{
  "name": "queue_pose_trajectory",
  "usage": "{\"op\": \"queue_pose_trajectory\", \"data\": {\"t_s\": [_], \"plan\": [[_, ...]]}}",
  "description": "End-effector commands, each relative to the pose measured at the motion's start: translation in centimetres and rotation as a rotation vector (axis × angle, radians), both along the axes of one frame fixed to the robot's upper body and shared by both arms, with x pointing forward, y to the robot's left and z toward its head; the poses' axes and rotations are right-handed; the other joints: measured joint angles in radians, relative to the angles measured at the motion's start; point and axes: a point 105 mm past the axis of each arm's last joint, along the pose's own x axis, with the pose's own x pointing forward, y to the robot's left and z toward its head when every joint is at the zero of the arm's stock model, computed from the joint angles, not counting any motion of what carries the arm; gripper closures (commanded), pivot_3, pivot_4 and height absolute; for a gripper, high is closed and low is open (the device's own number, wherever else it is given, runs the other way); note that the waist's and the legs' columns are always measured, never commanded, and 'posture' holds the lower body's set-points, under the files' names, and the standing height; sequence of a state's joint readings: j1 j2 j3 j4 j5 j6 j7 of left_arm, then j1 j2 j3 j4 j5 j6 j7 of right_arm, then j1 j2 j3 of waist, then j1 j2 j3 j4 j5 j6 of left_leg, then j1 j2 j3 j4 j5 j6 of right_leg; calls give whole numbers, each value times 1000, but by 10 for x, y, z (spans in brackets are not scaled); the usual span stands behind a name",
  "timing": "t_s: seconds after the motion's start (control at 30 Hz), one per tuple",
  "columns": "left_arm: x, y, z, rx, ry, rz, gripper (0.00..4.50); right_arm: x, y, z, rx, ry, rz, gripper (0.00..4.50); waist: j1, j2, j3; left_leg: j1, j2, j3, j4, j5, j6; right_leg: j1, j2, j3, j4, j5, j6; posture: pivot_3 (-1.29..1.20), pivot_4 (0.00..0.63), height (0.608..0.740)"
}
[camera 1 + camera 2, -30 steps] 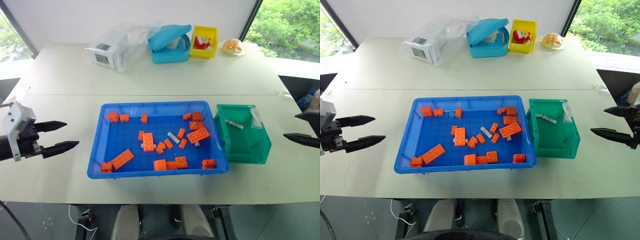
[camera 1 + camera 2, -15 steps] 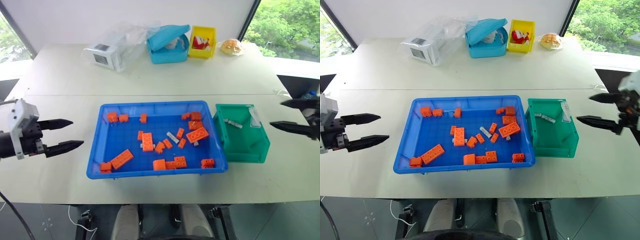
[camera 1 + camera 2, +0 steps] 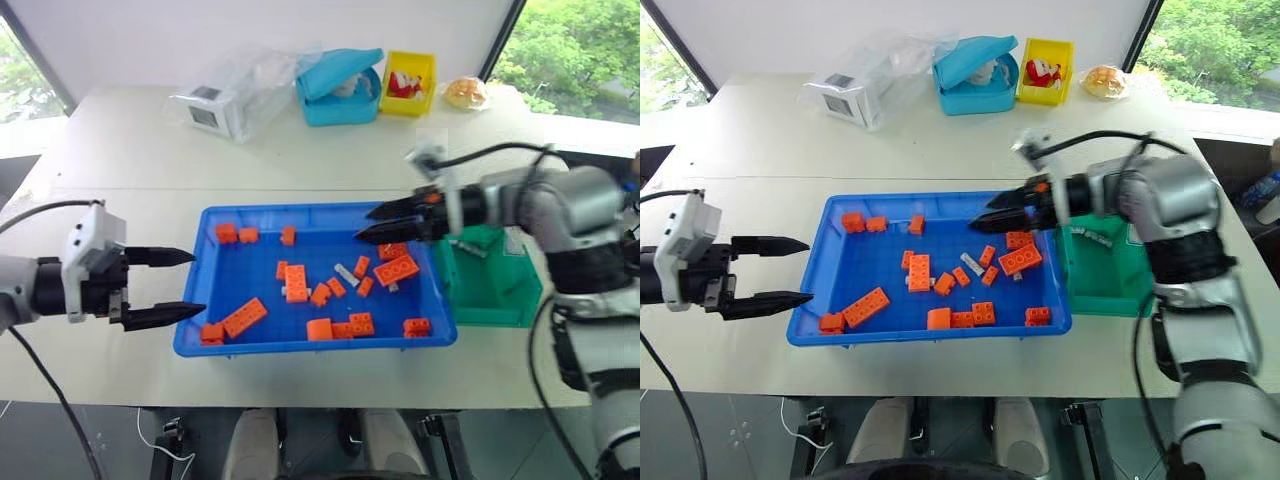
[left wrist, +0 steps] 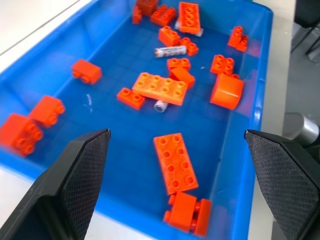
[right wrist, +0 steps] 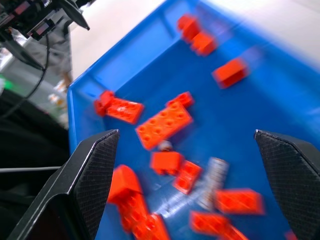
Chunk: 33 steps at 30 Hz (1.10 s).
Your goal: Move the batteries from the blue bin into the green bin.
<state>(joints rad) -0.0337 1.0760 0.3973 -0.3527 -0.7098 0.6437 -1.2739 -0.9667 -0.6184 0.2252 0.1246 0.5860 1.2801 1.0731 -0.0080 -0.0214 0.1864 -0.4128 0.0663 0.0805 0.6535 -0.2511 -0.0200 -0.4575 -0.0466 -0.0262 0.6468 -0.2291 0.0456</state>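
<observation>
Reach step: right gripper [image 3: 372, 222], jaws spread, above far right of blue bin [image 3: 310, 345]; next, descent onto battery [image 3: 347, 276].

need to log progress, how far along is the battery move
Done: at least one battery lies in the green bin.

In hand: nothing. The right gripper is open over the far right part of the blue bin; the left gripper is open at its left rim.

Left: a battery among the bricks and two more half under orange bricks.
</observation>
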Motion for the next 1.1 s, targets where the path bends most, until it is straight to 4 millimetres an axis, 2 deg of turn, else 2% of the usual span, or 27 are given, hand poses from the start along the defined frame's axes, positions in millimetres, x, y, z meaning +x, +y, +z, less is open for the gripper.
{"op": "queue_pose_trajectory", "data": {"t_s": [0.03,0.23,0.43,0.63,0.87,1.1], "plan": [[-2,-8,4,7,-32,-32,0,-2,16,-6,-42,52,3,60,1,0,0,-2,0,0,1,0,0,-2,0,0,0,0,0,0,150,736],[-3,-13,5,6,-45,-31,0,-10,43,-20,-45,201,14,60,-10,0,0,-5,1,-1,8,0,0,-3,1,0,3,0,0,0,150,736],[-4,-18,7,-7,-53,-29,0,-8,64,-33,-51,246,14,60,-9,0,0,-5,1,-2,10,0,0,-2,1,0,4,0,0,0,150,736],[-4,-23,10,-23,-60,-32,0,1,65,-53,-96,263,-34,60,-7,0,0,-6,1,-2,10,0,0,-2,1,0,4,0,1,0,150,736],[-3,-25,11,-31,-65,-29,0,7,69,-58,-59,342,-76,60,-12,-1,-1,-5,1,-2,10,0,0,-2,1,0,5,0,1,0,150,736],[0,-25,10,-24,-73,-23,0,5,87,-66,-43,379,-75,60,-12,-1,-1,-5,1,-2,10,0,0,-2,2,0,5,0,1,0,150,736]]}}
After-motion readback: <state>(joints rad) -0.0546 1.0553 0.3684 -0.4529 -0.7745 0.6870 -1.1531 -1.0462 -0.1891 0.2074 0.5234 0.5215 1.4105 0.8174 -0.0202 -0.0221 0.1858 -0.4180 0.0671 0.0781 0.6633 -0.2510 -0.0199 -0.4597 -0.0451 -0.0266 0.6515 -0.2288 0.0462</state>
